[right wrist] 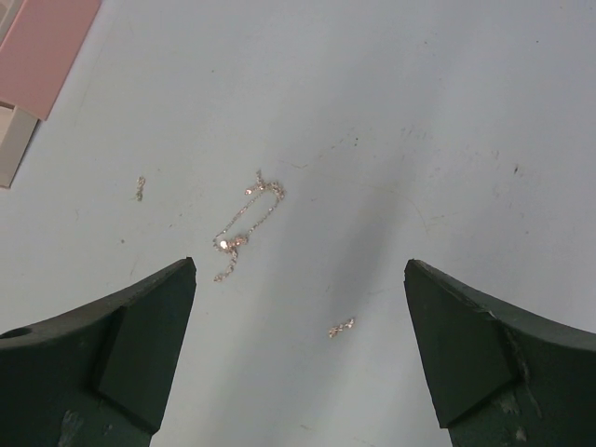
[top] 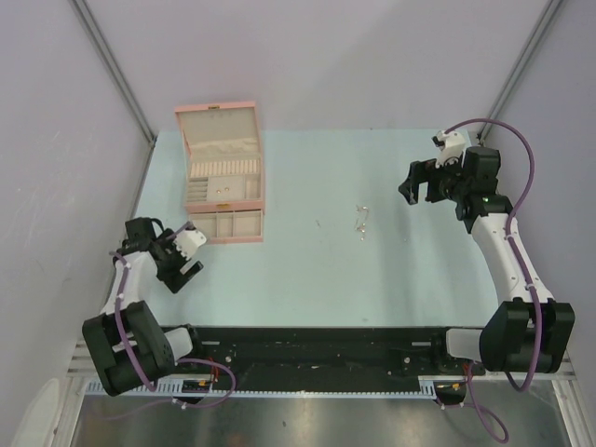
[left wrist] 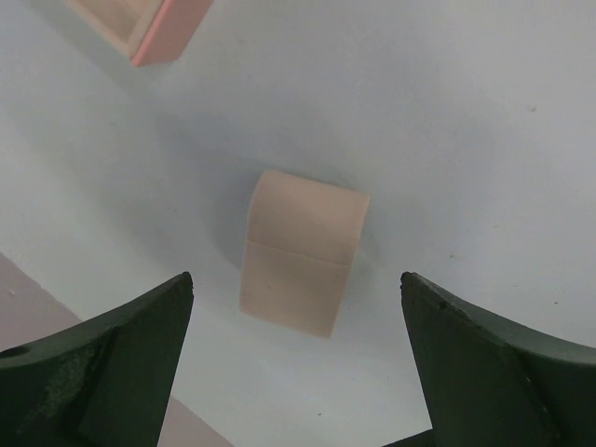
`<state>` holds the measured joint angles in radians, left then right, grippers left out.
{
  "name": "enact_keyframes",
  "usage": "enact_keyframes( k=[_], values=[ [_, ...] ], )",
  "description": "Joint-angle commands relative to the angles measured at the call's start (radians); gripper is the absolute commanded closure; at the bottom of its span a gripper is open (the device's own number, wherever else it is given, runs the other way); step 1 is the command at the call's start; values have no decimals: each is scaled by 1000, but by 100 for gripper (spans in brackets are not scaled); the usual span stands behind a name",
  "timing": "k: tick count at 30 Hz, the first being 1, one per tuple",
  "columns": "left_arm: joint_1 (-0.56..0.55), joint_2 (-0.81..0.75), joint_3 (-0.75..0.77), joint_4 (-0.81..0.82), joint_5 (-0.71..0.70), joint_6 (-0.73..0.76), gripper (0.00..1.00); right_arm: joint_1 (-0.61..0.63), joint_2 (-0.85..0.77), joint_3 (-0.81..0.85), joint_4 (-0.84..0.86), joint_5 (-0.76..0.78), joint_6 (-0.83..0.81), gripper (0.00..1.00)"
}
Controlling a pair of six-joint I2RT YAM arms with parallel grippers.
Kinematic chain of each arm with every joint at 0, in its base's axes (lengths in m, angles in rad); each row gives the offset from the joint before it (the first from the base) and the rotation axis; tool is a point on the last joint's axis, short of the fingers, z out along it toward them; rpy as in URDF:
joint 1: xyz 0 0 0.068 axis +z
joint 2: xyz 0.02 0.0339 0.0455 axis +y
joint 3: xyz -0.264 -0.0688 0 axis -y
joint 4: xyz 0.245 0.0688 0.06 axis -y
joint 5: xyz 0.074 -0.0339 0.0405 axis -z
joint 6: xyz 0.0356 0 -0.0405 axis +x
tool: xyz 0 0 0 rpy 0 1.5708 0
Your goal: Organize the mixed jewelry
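The mixed jewelry (top: pixel 361 221) lies loose on the pale table, right of centre. In the right wrist view it is a thin chain with a small pendant (right wrist: pixel 244 223), a tiny piece (right wrist: pixel 341 327) nearer the fingers and another speck (right wrist: pixel 140 188) to the left. My right gripper (top: pixel 419 194) is open and empty, hovering to the right of the jewelry, which lies ahead of its jaws in its own view (right wrist: pixel 300 264). My left gripper (top: pixel 183 272) is open and empty near the left edge, over a small tan block (left wrist: pixel 300 251).
An open pink jewelry box (top: pixel 222 172) with cream compartments and its drawer pulled out stands at the back left. Its corner shows in the left wrist view (left wrist: pixel 158 23) and the right wrist view (right wrist: pixel 47 47). Grey walls close in both sides.
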<state>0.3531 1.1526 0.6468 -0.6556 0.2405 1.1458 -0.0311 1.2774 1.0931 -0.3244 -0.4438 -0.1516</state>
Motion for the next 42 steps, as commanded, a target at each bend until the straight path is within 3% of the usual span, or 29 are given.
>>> enact_keyframes(
  k=[1,8,15,22,35,38,41,42],
  values=[
    [58,59,43,22,51,97,3,-6,0,13,13,-15,-8,0],
    [86,125,71,22,63,114,7,-16,10,13,13,-16,-9,0],
    [96,124,53,25,72,124,26,-30,8,14,12,-18,-6,0],
    [99,122,39,30,95,104,38,-35,11,13,12,-21,-6,0],
    [98,55,131,-127,209,-47,63,-36,26,14,12,-16,-6,0],
    [96,41,168,-173,247,-96,73,-36,30,13,13,-15,-6,0],
    [81,48,244,-219,302,-190,94,-36,34,14,13,-13,-6,0],
    [72,53,282,-226,324,-220,96,-36,36,14,12,-13,-6,0]
  ],
)
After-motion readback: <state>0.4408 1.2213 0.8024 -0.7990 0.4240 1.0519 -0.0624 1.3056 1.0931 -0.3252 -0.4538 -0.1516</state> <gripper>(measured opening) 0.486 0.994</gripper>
